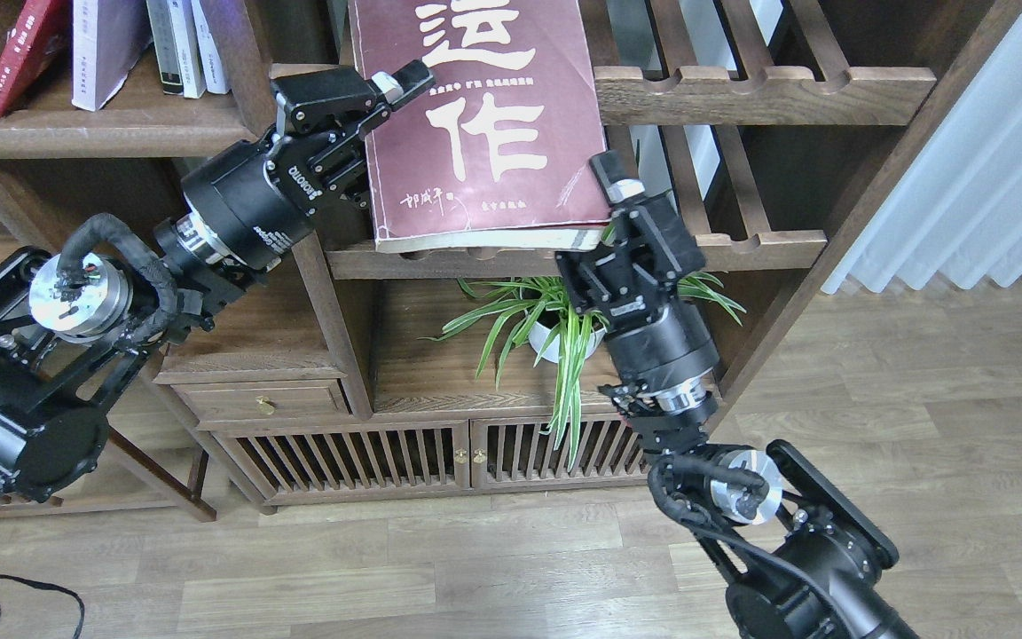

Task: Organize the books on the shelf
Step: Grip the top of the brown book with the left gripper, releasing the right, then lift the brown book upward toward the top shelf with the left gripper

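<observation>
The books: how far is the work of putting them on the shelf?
Partly done. The red book and the white-and-lavender book already stand leaning on the shelf at upper left. The maroon book is in hand: the left gripper is on its left edge, the right gripper at its lower right corner, and it is held up in front of a slatted rack. Left to do: move it onto the shelf.

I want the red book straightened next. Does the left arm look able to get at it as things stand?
Probably not yet: the left gripper is shut on the maroon book. The red book leans on the shelf further left, nothing blocking it.
</observation>
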